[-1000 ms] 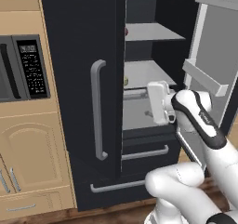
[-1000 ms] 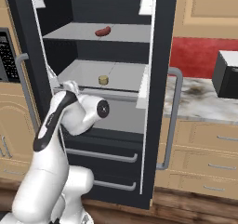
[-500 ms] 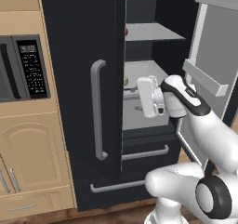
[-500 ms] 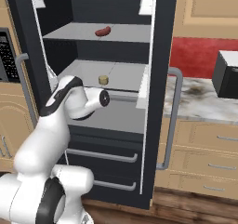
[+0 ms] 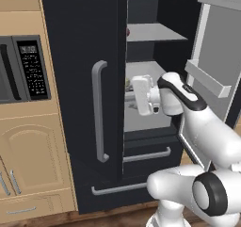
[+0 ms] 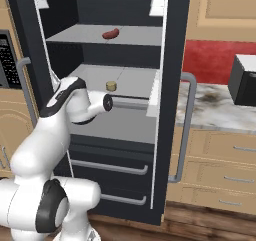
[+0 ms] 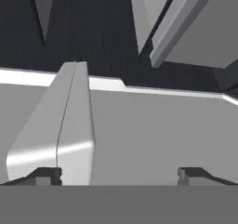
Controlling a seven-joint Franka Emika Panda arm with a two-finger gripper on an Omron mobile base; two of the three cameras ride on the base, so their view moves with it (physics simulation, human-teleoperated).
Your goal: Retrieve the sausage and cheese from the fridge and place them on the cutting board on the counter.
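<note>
The jaws are standing wide apart with nothing between them, as the hand view shows: the gripper (image 7: 120,174) is pointing at the light grey inner face of the open left fridge door (image 7: 153,130), its two dark fingertips (image 7: 46,174) rising at the bottom with bare door surface lying between them. Just above the left fingertip, a pale grey upright bar (image 7: 65,121) is running away from the jaws toward the dark back of the fridge (image 7: 93,37). Up and to the right of the jaws, a grey shelf rail (image 7: 195,28) is slanting across.

In the left base view, the gripper (image 5: 134,96) is sitting at the edge of the open fridge (image 5: 84,80), level with the lower inner shelf (image 5: 146,70). The open black left door with its grey handle (image 5: 99,110) is standing just to the left of the jaws, and the open right door with its bin (image 5: 207,77) is hanging well to their right. A microwave (image 5: 23,68) is sitting further left, beyond the open left door.

In the right base view, the arm is reaching in at the lower shelf, though the jaws themselves are hidden behind the wrist. The cheese (image 6: 110,86) is resting on that shelf, near the hand and a little beyond it. The sausage (image 6: 110,33) is lying on the upper shelf (image 6: 90,35), well above the hand. The marble counter (image 6: 220,107) is stretching away to the right past the open door, with a dark box (image 6: 245,80) standing on it.
</note>
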